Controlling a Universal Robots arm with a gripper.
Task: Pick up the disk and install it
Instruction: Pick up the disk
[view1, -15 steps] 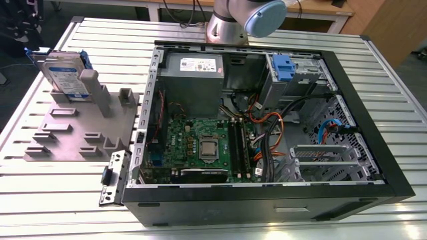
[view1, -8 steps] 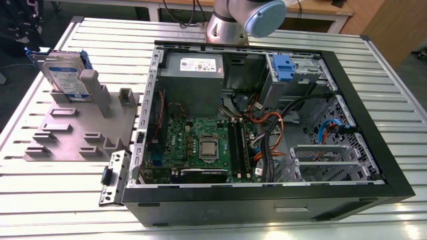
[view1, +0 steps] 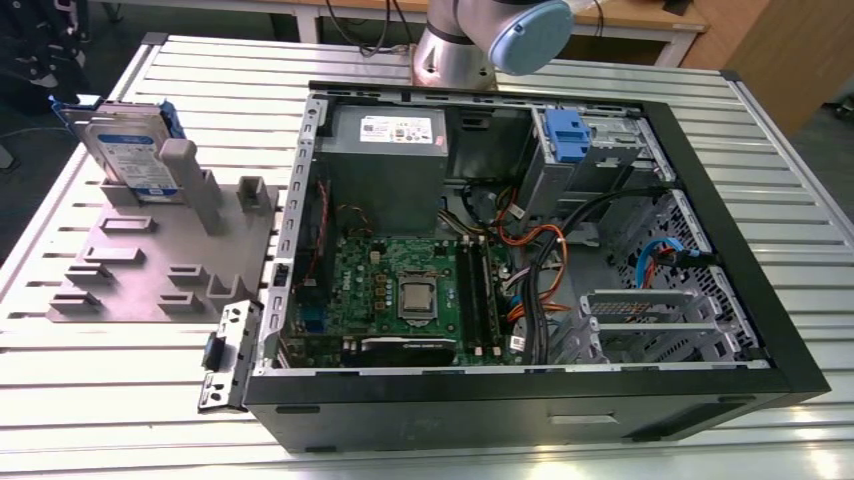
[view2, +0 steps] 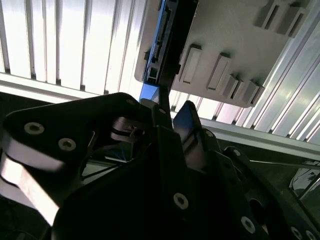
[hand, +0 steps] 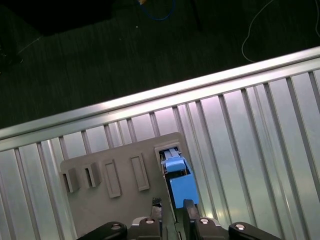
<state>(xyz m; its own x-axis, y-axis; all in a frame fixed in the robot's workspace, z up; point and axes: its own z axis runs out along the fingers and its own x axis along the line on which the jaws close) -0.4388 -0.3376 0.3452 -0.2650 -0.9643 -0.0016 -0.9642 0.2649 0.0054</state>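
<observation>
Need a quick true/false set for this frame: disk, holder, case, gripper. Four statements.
1. The disk stands on edge in the grey holder. True.
2. The disk is installed in the computer case. False: it sits in the holder, to the exterior view's left of the case.
3. The case lies open, with the motherboard showing. True.
4. The gripper is shut on the disk. False: in the first wrist view it is open, and the disk sits in the holder.
</observation>
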